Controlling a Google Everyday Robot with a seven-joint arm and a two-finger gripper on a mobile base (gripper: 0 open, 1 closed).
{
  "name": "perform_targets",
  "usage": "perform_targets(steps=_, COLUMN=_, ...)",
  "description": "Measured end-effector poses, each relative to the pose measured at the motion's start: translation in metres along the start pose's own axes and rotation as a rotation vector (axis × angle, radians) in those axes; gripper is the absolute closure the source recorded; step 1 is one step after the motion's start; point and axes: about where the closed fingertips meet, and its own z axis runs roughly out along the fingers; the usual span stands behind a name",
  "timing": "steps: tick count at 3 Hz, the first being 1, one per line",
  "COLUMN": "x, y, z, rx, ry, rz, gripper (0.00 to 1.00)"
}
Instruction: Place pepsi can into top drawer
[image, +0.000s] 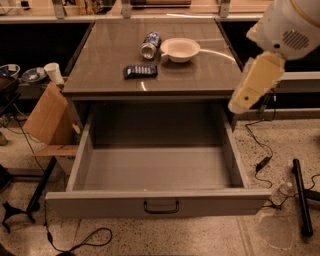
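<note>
Hanging beside the open top drawer (100, 202), the gripper (239, 105) is in plain view, wide open. One pepsi can (150, 45), one bowl (180, 50) and one snack packet (140, 71) lie above.

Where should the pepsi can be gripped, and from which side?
Grip the pepsi can across its mid-body, coming from above: it lies on its side on the cabinet top, silver end toward the top drawer, with the bowl close beside it. The claw is in view, wide open at right.

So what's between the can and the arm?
Camera view: the white bowl by the pepsi can. The arm hangs at right; its gripper is wide open.
</note>
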Motion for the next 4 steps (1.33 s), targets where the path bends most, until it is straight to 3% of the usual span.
perform_targets(steps=1, x=-0.065, y=-0.025, z=0.029, rx=-0.013, ry=-0.088, rz=0.06, gripper=0.0)
perform_targets(steps=2, x=-0.119, y=-0.042, z=0.055, rx=-0.026, ry=-0.187, rz=0.176, gripper=0.0)
perform_targets(steps=3, x=-0.122, y=-0.043, z=0.055, rx=-0.025, ry=-0.194, rz=0.213, gripper=0.0)
perform_targets(steps=4, x=-0.122, y=-0.043, z=0.055, rx=-0.025, ry=-0.194, rz=0.213, gripper=0.0)
